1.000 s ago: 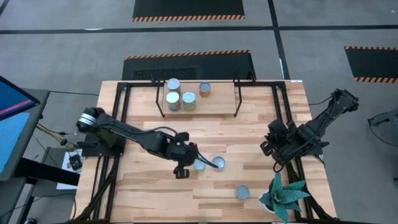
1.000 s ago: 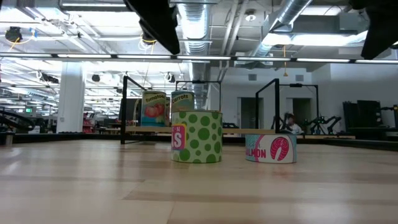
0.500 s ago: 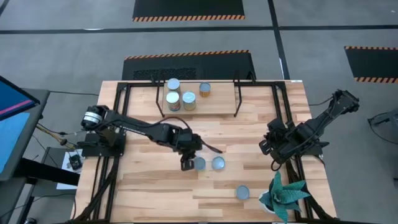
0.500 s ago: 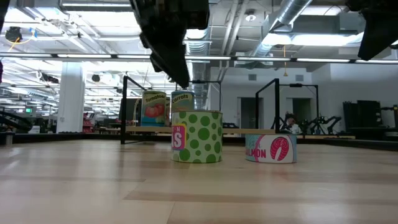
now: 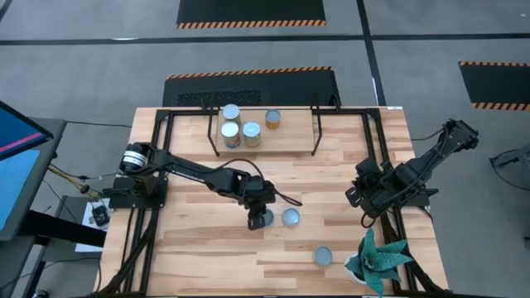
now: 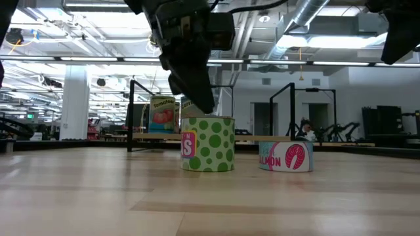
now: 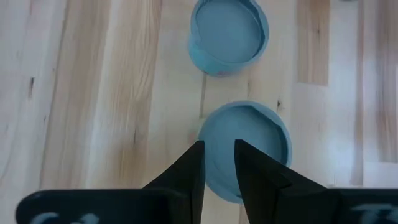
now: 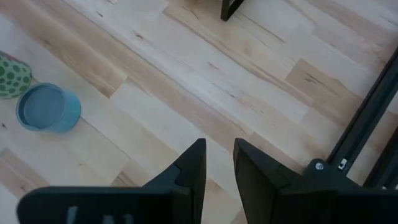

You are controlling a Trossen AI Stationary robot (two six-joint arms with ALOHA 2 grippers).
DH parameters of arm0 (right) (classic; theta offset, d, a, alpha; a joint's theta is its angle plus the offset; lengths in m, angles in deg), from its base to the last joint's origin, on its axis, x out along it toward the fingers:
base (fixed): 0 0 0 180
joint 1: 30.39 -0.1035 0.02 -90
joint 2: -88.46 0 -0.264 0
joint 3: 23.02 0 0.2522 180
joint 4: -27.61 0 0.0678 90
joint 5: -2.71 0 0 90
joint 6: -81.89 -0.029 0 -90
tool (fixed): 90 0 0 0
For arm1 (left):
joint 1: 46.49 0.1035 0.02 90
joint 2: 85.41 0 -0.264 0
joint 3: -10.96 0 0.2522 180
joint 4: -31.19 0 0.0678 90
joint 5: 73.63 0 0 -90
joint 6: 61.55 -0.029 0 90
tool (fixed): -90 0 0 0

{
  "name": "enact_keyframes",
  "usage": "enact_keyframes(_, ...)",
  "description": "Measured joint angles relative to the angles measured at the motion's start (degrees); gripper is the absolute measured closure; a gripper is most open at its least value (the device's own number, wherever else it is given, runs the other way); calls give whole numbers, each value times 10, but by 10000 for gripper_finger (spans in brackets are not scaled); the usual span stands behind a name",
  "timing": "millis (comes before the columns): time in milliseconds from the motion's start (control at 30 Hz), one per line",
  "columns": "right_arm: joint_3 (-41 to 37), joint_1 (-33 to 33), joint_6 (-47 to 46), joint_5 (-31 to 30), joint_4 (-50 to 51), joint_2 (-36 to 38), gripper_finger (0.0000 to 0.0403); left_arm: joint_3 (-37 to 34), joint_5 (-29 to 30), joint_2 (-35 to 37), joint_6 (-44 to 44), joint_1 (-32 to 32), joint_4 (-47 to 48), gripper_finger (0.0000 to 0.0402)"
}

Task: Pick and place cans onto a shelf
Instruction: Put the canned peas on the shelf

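Fingers of the left gripper (image 7: 217,163) are sitting close together, only a narrow slit between them, hanging directly over the green-dotted can (image 6: 208,143) without touching it as far as the low view shows. Over the last second this gripper has been swinging in from the left and is now standing above the can's blue-grey lid (image 7: 245,146), where before it was beside it. That is looking like the alignment step before a grasp; my judgement is that the fingers are needing to spread wide before descending, since as they are now they would only be landing on the lid.

Just beside it, the low pink-labelled can (image 6: 285,156) is standing apart from it, and a 3rd loose can (image 5: 322,256) is lying near the green plant (image 5: 377,257).

On the shelf (image 5: 294,132), 4 cans are already standing: 2 tall ones (image 5: 231,113), (image 5: 273,120) in front and 2 at the back, leaving the shelf's right part bare.

Over at the table's right edge, the right gripper (image 8: 219,163) is waiting, its fingers also nearly together and holding nothing.
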Motion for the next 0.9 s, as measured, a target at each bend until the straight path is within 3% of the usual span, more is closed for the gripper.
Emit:
enact_keyframes(267, 0, 0, 0, 1, 0, 0, 295, 0, 22, -7, 0, 5, 0, 328)
enact_keyframes(467, 0, 0, 2, 1, 0, 0, 295, 0, -10, -7, -4, 14, 3, 323)
enact_keyframes(900, 0, 0, 16, 3, 1, 0, 295, 0, 29, -7, -23, 10, 7, 236)
